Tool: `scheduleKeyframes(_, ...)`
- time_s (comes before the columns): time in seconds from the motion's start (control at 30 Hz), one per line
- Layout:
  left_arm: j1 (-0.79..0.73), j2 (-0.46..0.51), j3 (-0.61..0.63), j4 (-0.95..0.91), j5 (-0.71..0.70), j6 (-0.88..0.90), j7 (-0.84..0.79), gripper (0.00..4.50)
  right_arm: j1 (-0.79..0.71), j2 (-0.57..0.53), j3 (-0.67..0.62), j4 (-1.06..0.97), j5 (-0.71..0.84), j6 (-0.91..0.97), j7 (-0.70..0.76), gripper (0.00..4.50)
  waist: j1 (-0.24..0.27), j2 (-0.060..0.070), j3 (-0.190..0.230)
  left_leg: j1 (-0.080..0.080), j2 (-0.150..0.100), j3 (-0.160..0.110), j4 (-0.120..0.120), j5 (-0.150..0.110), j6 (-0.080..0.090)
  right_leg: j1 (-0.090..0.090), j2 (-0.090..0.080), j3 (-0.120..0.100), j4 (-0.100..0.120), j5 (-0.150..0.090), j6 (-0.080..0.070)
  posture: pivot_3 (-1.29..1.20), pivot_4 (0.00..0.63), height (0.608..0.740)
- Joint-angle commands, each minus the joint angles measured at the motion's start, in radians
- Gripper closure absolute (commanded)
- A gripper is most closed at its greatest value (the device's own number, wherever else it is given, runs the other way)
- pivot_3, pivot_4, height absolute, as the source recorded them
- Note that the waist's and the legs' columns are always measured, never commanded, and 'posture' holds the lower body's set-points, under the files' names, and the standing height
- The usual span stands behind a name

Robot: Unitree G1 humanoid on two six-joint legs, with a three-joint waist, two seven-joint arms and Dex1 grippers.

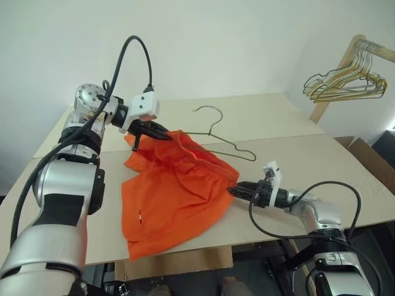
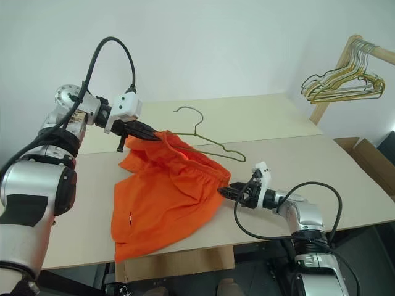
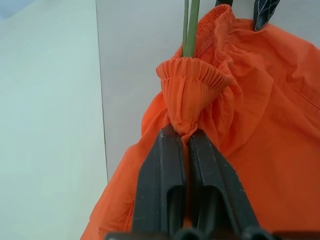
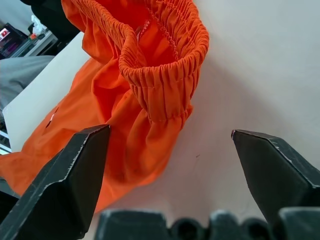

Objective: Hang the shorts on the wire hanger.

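Note:
The orange shorts (image 1: 173,203) lie spread on the table, their left waistband end lifted off it. My left gripper (image 1: 166,135) is shut on that bunched end of the elastic (image 3: 192,85). The thin wire hanger (image 1: 228,143) lies behind the shorts with its hook pointing away; its left part runs under the raised fabric, and two wires (image 3: 190,25) enter the waistband fold. My right gripper (image 1: 233,191) is low over the table at the right end of the waistband (image 4: 165,95). Its fingers (image 4: 75,170) stand wide open just short of the fabric, holding nothing.
A bunch of gold and silver hangers (image 1: 345,83) hangs on a wooden rack at the far right. A cardboard box (image 1: 373,163) stands beyond the table's right edge. The pale table (image 1: 278,117) has bare room behind the hanger and to the right.

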Motion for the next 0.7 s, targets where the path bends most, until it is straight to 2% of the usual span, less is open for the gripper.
scheduleKeyframes(0.03, -0.033, 0.012, 0.021, -0.026, -0.011, -0.013, 0.014, 4.5, -0.028, 0.005, -0.008, -0.015, 0.038, 0.037, -0.002, 1.26, 0.0, 0.0, 0.0, 0.0, 0.0, 0.0, 0.0, 0.0, 0.0, 0.0, 0.0, 0.0, 0.0, 0.0, 0.0, -0.03, 0.0, 0.74)
scheduleKeyframes(0.33, -0.019, 0.016, 0.027, -0.026, -0.016, -0.01, 0.02, 4.5, -0.046, 0.039, -0.005, -0.007, 0.036, 0.042, -0.022, 4.25, -0.002, 0.0, 0.0, 0.0, 0.0, 0.0, 0.0, 0.0, 0.0, 0.0, 0.0, 0.0, 0.0, 0.0, 0.0, -0.03, 0.0, 0.74)
scheduleKeyframes(0.37, -0.018, 0.016, 0.027, -0.026, -0.017, -0.01, 0.018, 4.5, -0.051, 0.045, -0.006, -0.002, 0.033, 0.041, -0.027, 4.4, -0.002, 0.0, 0.0, 0.0, 0.0, 0.0, 0.0, 0.0, 0.0, 0.0, 0.0, 0.0, 0.0, 0.0, 0.0, -0.03, 0.0, 0.74)
scheduleKeyframes(0.7, -0.029, 0.05, 0.033, -0.036, -0.056, 0.008, -0.034, 4.5, -0.108, 0.004, -0.058, 0.13, 0.009, 0.039, -0.094, 4.4, -0.002, 0.0, 0.0, 0.0, 0.0, 0.0, 0.0, 0.0, 0.0, 0.0, 0.0, 0.0, 0.0, 0.0, 0.0, -0.02, 0.0, 0.74)
